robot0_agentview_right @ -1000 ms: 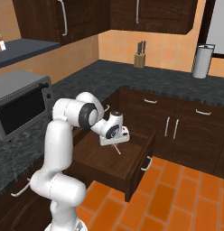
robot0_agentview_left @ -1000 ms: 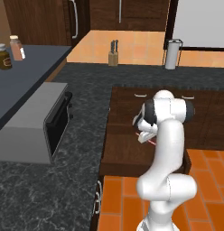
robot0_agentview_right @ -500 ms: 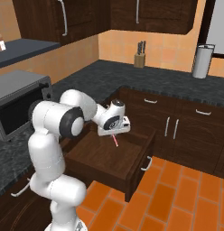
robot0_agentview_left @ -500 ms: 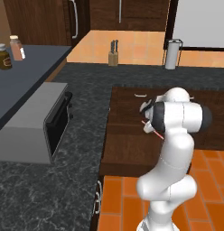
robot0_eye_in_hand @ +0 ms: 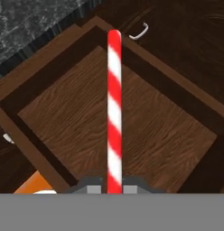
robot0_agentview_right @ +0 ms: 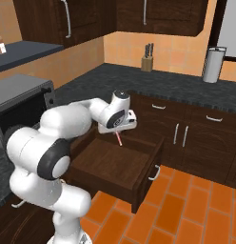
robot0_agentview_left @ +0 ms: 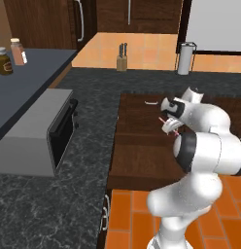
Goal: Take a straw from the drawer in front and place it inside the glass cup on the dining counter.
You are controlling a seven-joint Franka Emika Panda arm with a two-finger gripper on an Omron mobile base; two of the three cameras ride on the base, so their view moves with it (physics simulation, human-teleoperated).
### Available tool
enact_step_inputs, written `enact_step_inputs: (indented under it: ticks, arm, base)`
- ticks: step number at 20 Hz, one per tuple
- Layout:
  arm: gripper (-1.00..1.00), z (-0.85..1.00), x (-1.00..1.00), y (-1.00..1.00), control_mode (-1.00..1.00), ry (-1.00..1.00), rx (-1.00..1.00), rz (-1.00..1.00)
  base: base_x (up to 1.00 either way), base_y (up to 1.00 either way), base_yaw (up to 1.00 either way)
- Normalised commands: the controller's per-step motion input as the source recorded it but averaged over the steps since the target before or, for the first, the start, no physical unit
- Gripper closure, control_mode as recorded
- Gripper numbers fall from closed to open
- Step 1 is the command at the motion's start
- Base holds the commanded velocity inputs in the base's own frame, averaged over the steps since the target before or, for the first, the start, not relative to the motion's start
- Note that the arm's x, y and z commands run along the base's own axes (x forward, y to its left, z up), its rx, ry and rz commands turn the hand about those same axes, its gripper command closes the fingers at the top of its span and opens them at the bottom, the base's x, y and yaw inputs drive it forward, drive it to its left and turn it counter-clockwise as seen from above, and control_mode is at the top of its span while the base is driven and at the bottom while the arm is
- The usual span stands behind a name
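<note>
the gripper (robot0_agentview_right: 121, 127) sits in the middle of the right base view, up above the open drawer (robot0_agentview_right: 115, 164). its two fingers are pinched tight on the straw (robot0_agentview_right: 119, 138). the straw is red with white stripes. it hangs down from the fingers, tilted a little, and its low end is up in the air over the drawer floor.

in the hand view the straw (robot0_eye_in_hand: 114, 108) runs straight up the middle of the frame, from the dark finger tips at the bottom almost to the top. behind it is the brown wood floor of the drawer (robot0_eye_in_hand: 77, 122). a small silver handle (robot0_eye_in_hand: 138, 31) shows near the top.

in the left base view the gripper (robot0_agentview_left: 169, 127) is right of the middle, over the dark drawer (robot0_agentview_left: 137, 146), with a bit of the straw (robot0_agentview_left: 173, 131) poking out beside it.

a grey microwave (robot0_agentview_left: 40, 131) sits at the left of that view on the black counter (robot0_agentview_left: 64, 204). a knife block (robot0_agentview_left: 122, 62) and a white roll on a stand (robot0_agentview_left: 185, 58) stand near the top.
</note>
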Motion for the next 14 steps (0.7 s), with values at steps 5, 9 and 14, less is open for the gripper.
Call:
enact_step_inputs:
  ticks: [5, 9, 14]
  arm:
    - [1.00, 1.00, -0.80, 0.05, -1.00, -0.01, 0.00, -0.06]
    - [1.00, 1.00, -0.98, 0.06, -1.00, 0.01, 0.00, -0.11]
    - [1.00, 0.77, -0.87, 0.09, -1.00, 0.10, 0.00, -0.14]
  base:
    - [0.00, 0.00, 0.00]
    - [0.00, 0.00, 0.00]
    - [0.00, 0.00, 0.00]
